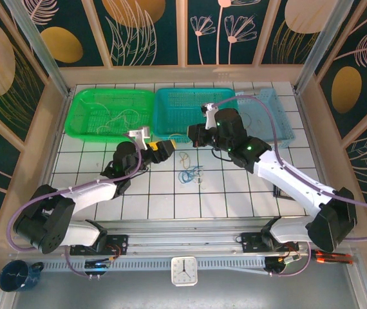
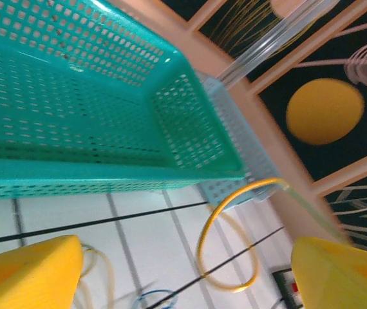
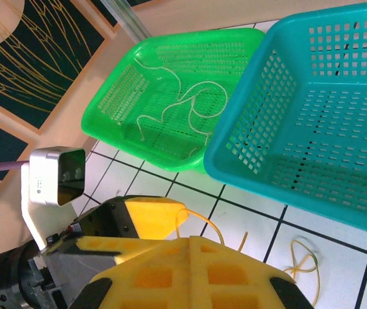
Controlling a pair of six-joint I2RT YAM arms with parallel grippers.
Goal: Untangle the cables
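My right gripper (image 3: 190, 239) (image 1: 179, 140) is shut, and a thin yellow cable (image 3: 199, 219) loops up out of its closed jaws. That cable hangs as a ring (image 2: 228, 248) between the wide-apart yellow fingers (image 2: 29, 273) of my open left gripper (image 2: 183, 277) (image 1: 160, 149), touching neither finger. The two grippers face each other with a gap between them just in front of the teal basket (image 1: 190, 106). On the tiles below lie a blue cable (image 1: 188, 175) (image 2: 154, 297) and a cream cable (image 1: 183, 158) (image 3: 302, 261). Another cream cable (image 3: 183, 106) (image 1: 116, 119) curls inside the green basket (image 1: 80, 122).
Three baskets stand in a row along the back: green at the left, teal in the middle, light blue (image 1: 280, 116) at the right. The teal basket's near rim (image 2: 106, 170) is close ahead of the left gripper. A clock (image 1: 184, 270) sits on the front rail.
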